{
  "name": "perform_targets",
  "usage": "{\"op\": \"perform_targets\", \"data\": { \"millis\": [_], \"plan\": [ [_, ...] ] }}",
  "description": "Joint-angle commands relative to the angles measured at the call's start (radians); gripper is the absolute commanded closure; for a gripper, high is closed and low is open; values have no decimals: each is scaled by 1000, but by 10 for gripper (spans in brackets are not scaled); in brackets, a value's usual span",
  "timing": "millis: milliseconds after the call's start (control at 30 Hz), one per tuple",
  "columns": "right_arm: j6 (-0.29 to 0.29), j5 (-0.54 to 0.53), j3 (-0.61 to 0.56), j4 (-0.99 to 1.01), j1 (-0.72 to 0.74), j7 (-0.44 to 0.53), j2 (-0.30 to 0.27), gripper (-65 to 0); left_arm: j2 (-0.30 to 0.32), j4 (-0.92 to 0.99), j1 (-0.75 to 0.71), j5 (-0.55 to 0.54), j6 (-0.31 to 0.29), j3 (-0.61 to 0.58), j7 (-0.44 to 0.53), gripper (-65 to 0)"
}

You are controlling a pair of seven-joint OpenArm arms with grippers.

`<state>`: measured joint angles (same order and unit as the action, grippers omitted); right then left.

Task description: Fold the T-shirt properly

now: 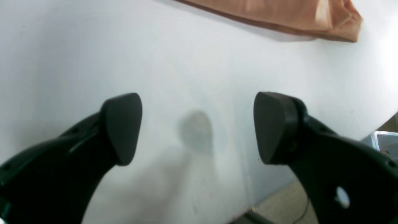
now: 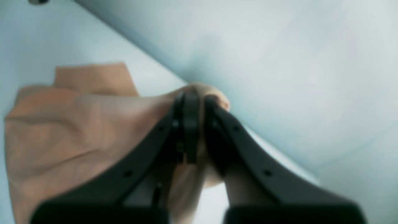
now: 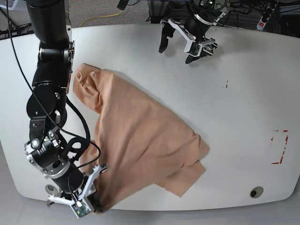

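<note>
Base view shows the shirt (image 3: pixel 140 145) spread crumpled across the left-centre of the white table (image 3: pixel 243 93), one bunched end up near the right arm's upper links and a folded corner reaching toward the table's middle. Its lower left corner runs to the near table edge, where the right gripper (image 3: pixel 93 199) pinches it. In the right wrist view the two fingers (image 2: pixel 189 124) are clamped together on a tuft of that cloth (image 2: pixel 77 124), with the fabric draping away to the left and bare table surface beyond.

At the far edge of the table sits the left gripper (image 3: pixel 187 47), well apart from the shirt. Its wrist view shows the left gripper (image 1: pixel 197 127) spread wide with nothing between the pads, above bare white surface; only a strip of the shirt's edge (image 1: pixel 279 15) crosses the top of that picture.

Most of the table's right half lies open, marked only by a red outline (image 3: pixel 280 146) near the right edge, a small dark speck (image 3: pixel 227 85) and a round hole (image 3: pixel 256 191) close to the near right corner.
</note>
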<state>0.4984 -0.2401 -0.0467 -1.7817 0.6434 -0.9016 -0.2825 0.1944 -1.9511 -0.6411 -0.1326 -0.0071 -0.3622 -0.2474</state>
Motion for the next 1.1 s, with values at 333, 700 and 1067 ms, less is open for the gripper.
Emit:
{"op": "perform_targets", "data": {
  "millis": [333,700,1067],
  "plan": [
    [1,-18,-200,-20,281,32,7,0,0,-17,51,-2,-1,-25,26,-526],
    [7,49,-313,27,540,31,81,0,-6,-6,103,-8,-1,-34,24,-526],
    [9,158,-322,87,662,31,197,0,-6,11,162,-8,-1,-68,26,-526]
  ]
}}
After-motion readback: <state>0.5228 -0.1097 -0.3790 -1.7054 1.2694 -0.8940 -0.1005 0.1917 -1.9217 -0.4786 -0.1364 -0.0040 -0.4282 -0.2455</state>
